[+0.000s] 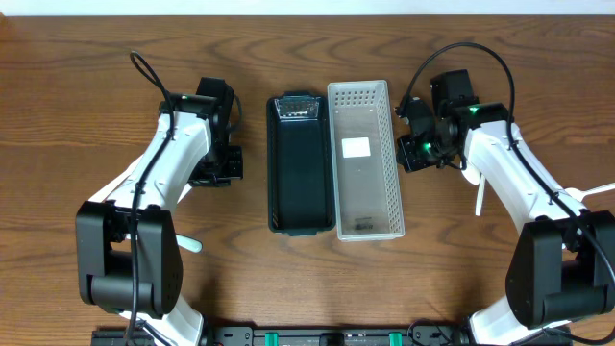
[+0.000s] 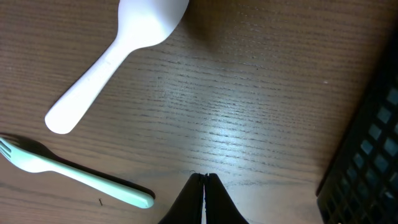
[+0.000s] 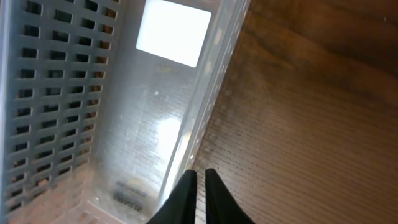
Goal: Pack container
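A black container (image 1: 300, 163) and a clear perforated container (image 1: 365, 159) lie side by side at the table's middle; both look empty. My left gripper (image 2: 204, 177) is shut and empty, low over bare wood left of the black container (image 2: 367, 162). A white spoon (image 2: 118, 56) and a mint green fork (image 2: 74, 177) lie on the wood beyond it. My right gripper (image 3: 200, 173) is shut and empty, right over the clear container's (image 3: 124, 106) right-hand rim. In the overhead view the left gripper (image 1: 219, 168) and right gripper (image 1: 415, 149) flank the containers.
The fork's end (image 1: 189, 244) shows by the left arm's base. A white utensil (image 1: 478, 192) lies under the right arm, and another thin white piece (image 1: 596, 189) lies at the right edge. A white label (image 1: 356, 147) sits on the clear container's floor.
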Available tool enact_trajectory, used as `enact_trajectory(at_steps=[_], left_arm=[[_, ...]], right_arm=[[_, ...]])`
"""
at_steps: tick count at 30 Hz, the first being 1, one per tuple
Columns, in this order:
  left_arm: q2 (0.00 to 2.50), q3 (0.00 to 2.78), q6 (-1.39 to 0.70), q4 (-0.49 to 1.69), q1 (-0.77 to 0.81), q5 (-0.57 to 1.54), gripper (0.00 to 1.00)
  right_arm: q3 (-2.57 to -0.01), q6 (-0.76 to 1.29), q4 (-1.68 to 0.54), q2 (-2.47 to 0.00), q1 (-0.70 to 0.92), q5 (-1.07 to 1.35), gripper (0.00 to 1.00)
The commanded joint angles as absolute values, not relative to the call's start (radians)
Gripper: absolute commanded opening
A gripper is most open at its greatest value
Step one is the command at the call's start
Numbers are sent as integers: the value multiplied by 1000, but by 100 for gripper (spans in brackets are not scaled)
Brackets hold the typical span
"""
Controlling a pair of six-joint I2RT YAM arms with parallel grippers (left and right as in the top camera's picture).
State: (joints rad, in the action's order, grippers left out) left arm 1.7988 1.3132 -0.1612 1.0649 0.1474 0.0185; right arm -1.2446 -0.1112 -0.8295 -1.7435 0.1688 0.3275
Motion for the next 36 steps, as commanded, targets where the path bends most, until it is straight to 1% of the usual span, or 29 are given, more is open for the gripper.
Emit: enact_trajectory(at_steps=[1,3,6,11,12,13,14,15,16,17,20,22,24,25,32,34,36], left_arm=[[1786,1313,-172,1071,147,14,6],[1776,1313,-157,1072,147,14,6],[1729,1316,-129,1072,147,13,6],[1545,1336,-117,1068,147,9,6],[1504,1338,-112,1067,147,9,6],[1460,1338,-107,1065,147,9,16],[1413,1338,-106,1063,147,9,43],[1375,1338,-106,1060,147,10,64],[1335,1338,-106,1057,147,10,71],[1303,1338,-106,1058,147,10,73],[1225,1338,-110,1066,147,10,73],[1189,1338,-137,1073,147,10,81],[1167,1338,-168,1077,147,10,83],[1161,1338,-181,1082,147,10,82],[1174,1337,-183,1119,147,10,83],[1178,1337,-183,1126,147,10,83],[1180,1337,-183,1125,147,10,83]], right_arm=[[-1262,-127,-826,-1720,173,315,10],[-1262,-86,-822,-1720,167,208,11],[-1265,51,-805,-1713,148,-22,11],[-1364,75,-830,-1652,89,-205,15],[-1399,74,-845,-1633,77,-216,25],[-1440,74,-859,-1610,62,-217,44],[-1480,73,-867,-1586,48,-211,63],[-1514,58,-871,-1563,35,-189,73],[-1541,23,-879,-1547,24,-149,79],[-1570,-24,-899,-1533,10,-96,82],[-1622,-118,-991,-1523,-21,-29,83],[-1621,-197,-1052,-1536,-37,-29,85],[-1621,-284,-1123,-1571,-54,-35,92],[-1621,-306,-1151,-1604,-62,-47,99],[-1621,-309,-1139,-1794,-89,-79,99],[-1621,-327,-1129,-1855,-88,-78,96],[-1621,-331,-1121,-1905,-84,-78,91]])
